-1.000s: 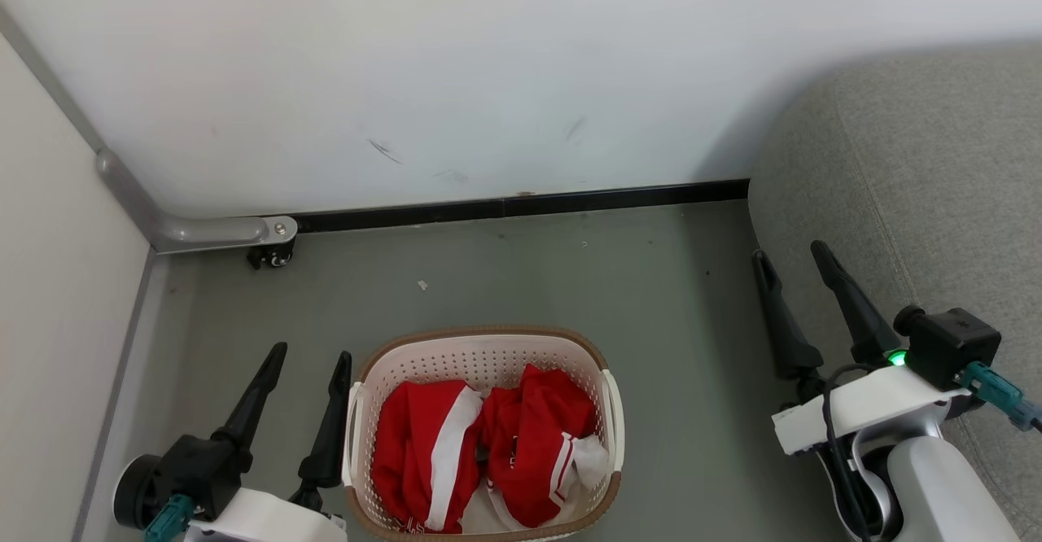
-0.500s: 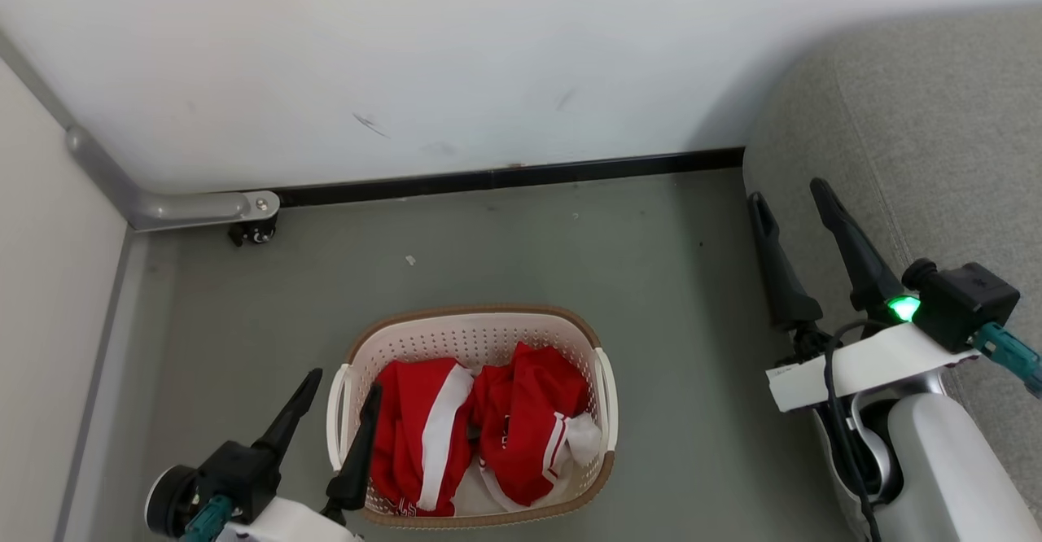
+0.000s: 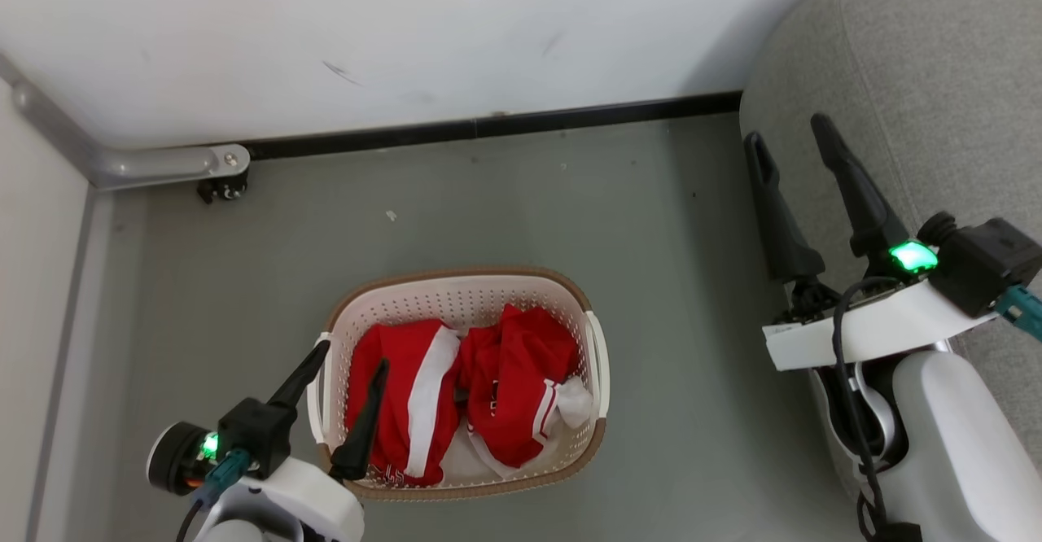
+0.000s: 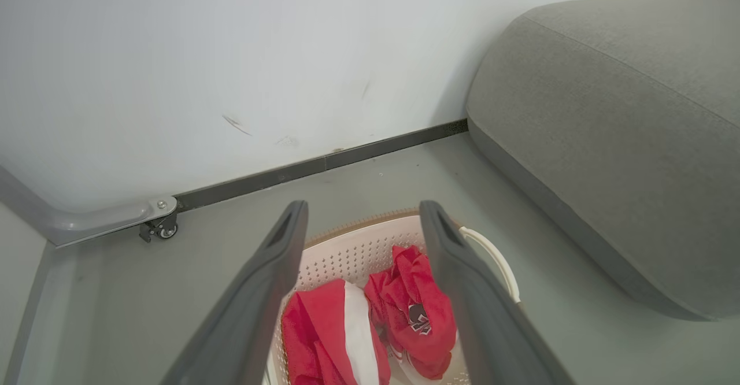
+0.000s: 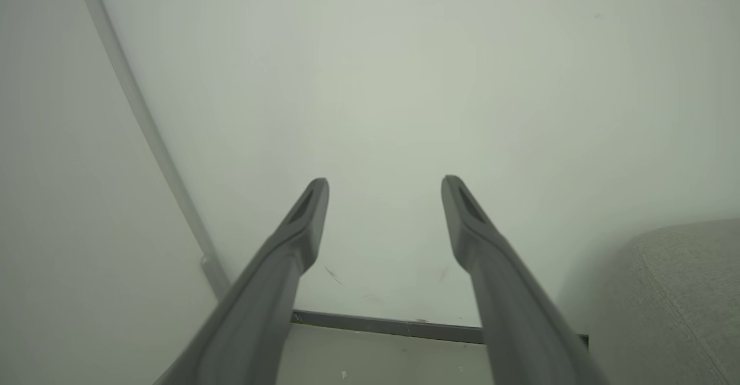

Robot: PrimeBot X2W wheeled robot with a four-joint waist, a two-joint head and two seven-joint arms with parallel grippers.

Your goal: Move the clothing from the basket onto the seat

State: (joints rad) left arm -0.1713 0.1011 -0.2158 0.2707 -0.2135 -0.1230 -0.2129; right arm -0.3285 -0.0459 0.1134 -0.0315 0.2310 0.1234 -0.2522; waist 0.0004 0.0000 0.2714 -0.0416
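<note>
Lowering the left gripper (image 3: 353, 354), spread and empty, risks its 9 o'clock finger catching the basket (image 3: 456, 302) wall, apparently straddled, missing the clothing (image 3: 505, 379).

This is a home-like corner set up indoors, more test room than lived-in house. The homely signs are a large grey upholstered seat (image 3: 920, 78) and, near it, a perforated plastic laundry basket (image 3: 456, 275) holding red-and-white clothing (image 3: 505, 379). The rest is bare: a smooth grey floor (image 3: 488, 200), a plain white wall (image 3: 407, 29) with a few dark scuffs, and a black skirting strip (image 3: 488, 128). At the left a pale panel (image 3: 32, 281) stands on a grey metal foot (image 3: 155, 165) with a small caster (image 3: 220, 190), as a movable partition does.
</note>
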